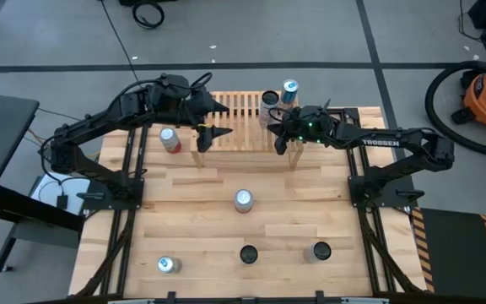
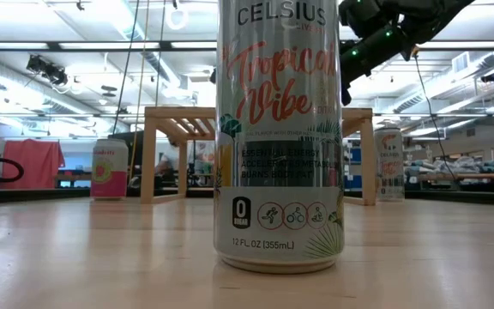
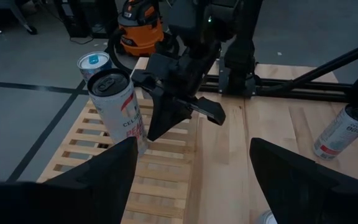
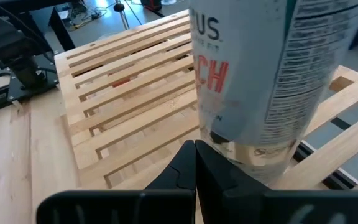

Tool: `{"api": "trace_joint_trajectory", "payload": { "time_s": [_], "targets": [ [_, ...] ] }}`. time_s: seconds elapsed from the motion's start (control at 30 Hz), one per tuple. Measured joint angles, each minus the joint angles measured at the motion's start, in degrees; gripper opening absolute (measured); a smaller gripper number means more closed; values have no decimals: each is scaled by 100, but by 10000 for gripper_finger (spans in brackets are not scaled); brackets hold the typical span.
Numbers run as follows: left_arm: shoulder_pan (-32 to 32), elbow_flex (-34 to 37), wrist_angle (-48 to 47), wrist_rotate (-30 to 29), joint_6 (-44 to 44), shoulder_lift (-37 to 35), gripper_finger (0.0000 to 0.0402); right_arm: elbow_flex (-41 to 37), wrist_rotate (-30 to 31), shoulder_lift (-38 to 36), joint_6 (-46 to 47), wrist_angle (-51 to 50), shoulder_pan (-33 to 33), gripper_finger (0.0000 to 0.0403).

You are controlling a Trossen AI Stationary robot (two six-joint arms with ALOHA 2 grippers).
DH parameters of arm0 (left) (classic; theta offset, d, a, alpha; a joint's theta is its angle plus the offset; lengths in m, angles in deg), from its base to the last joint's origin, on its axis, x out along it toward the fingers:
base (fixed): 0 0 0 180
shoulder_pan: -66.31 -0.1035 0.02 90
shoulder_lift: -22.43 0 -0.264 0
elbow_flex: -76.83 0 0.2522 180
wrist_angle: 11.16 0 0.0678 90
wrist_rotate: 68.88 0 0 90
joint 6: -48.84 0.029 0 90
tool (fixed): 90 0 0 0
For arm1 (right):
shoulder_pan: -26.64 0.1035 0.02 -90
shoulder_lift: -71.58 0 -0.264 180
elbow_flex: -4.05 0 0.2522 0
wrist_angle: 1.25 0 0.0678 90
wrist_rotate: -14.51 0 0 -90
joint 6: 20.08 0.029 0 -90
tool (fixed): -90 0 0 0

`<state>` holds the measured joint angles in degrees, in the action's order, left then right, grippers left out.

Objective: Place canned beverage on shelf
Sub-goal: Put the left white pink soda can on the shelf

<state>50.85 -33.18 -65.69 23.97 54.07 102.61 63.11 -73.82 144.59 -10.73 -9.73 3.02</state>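
Shelf (image 1: 234,118): two cans on top. Right gripper (image 1: 278,135) fingers together, touching white can (image 1: 268,107); likely tip risk. Left gripper (image 1: 212,118) fingers apart, empty, over shelf.

The shelf (image 1: 243,120) stands at the 12 o'clock edge of the table (image 1: 192,211). Two cans stand on its slats toward 1 o'clock, one can (image 1: 269,103) just inside the other can (image 1: 289,88) at the far corner. The right gripper (image 1: 278,131) sits over the shelf beside the nearer of these; the left gripper (image 1: 213,118) hovers over the shelf's 11 o'clock end. A can (image 1: 170,140) stands on the table at 10 o'clock, off the shelf's end. Another can (image 1: 243,200) stands at the table's centre. Along the 6 o'clock edge stand three more: one (image 1: 168,265) at 7 o'clock, one (image 1: 249,253) at 6, one (image 1: 320,251) at 5.
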Motion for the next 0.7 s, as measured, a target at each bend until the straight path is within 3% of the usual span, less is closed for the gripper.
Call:
{"api": "trace_joint_trajectory", "payload": {
  "time_s": [0.7],
  "targets": [
    [0,0,-7,2,0,0,314,0,385,-264,69,-365,59,5]
  ]
}}
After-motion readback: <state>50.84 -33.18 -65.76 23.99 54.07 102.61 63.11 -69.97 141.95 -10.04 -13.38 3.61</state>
